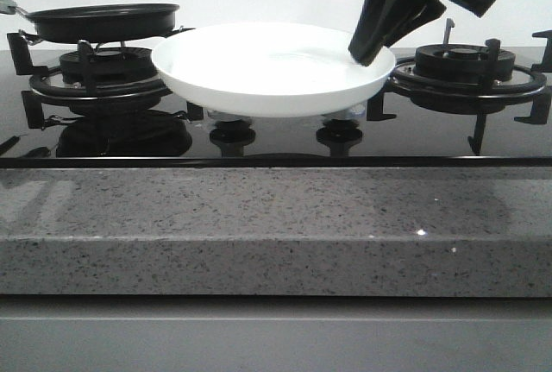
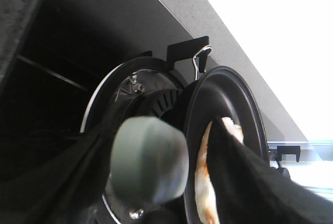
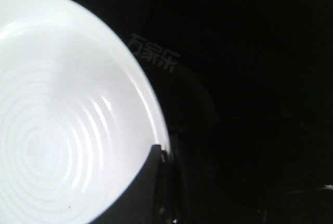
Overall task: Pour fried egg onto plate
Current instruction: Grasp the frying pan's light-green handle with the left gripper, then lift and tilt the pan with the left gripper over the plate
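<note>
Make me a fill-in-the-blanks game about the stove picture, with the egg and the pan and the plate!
1. The fried egg lies inside the black ____.
2. The plate is the colour ____.
3. The right gripper clamps the ____ of the plate.
4. The pan sits over the burner on the robot's ____ side.

Missing words: pan; white; rim; left

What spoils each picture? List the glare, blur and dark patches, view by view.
Front view: the plate is overexposed, its surface detail washed out. Left wrist view: the pan handle is blurred close to the lens, and the sky-bright corner is blown out. Right wrist view: everything beside the plate is near black.
</note>
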Tool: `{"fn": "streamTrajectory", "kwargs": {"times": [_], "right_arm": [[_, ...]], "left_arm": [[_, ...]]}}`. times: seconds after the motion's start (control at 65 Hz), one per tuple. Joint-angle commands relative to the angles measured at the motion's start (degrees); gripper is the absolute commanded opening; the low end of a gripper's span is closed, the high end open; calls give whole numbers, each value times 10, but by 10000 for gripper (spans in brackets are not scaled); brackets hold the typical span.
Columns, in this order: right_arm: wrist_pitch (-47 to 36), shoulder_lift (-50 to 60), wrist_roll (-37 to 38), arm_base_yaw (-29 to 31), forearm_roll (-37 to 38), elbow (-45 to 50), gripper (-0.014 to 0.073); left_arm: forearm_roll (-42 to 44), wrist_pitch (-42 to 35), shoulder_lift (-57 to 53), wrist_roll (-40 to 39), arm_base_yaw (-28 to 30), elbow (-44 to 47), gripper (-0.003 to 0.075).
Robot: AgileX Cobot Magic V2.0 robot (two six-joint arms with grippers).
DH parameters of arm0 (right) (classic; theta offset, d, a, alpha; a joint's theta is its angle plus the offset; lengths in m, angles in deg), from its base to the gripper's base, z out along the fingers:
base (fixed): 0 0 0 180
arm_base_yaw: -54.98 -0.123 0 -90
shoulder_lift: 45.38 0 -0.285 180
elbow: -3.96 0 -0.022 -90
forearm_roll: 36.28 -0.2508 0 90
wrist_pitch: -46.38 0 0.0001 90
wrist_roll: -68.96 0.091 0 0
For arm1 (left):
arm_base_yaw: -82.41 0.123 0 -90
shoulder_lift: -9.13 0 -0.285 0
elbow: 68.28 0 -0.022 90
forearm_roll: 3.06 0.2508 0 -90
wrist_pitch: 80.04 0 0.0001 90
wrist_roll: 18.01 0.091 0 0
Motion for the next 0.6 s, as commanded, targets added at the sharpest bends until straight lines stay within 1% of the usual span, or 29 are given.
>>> {"fn": "streamTrajectory", "kwargs": {"times": [0.0, 0.123, 0.169, 0.231, 0.354, 0.492, 0.554, 0.584], "right_arm": [[-13, 33, -5, 1, -24, -12, -39], [-13, 33, -5, 1, -24, -12, -39], [-13, 33, -5, 1, -24, -12, -39], [-13, 33, -5, 1, -24, -12, -39], [-13, 33, -5, 1, -24, -12, -39], [-13, 33, -5, 1, -24, -12, -39], [-13, 33, -5, 1, -24, -12, -39], [-13, 33, -5, 1, -24, -12, -39]], "left_arm": [[-45, 6, -25, -3, -6, -25, 396], [-45, 3, -25, -3, -6, -25, 395], [-45, 6, -25, -3, -6, -25, 383], [-45, 7, -25, -3, -6, -25, 344], [-45, 11, -25, -3, -6, -25, 229], [-45, 12, -25, -3, -6, -25, 41], [-45, 16, -25, -3, -6, -26, -18], [-45, 19, -26, -3, -6, -26, -18]]}}
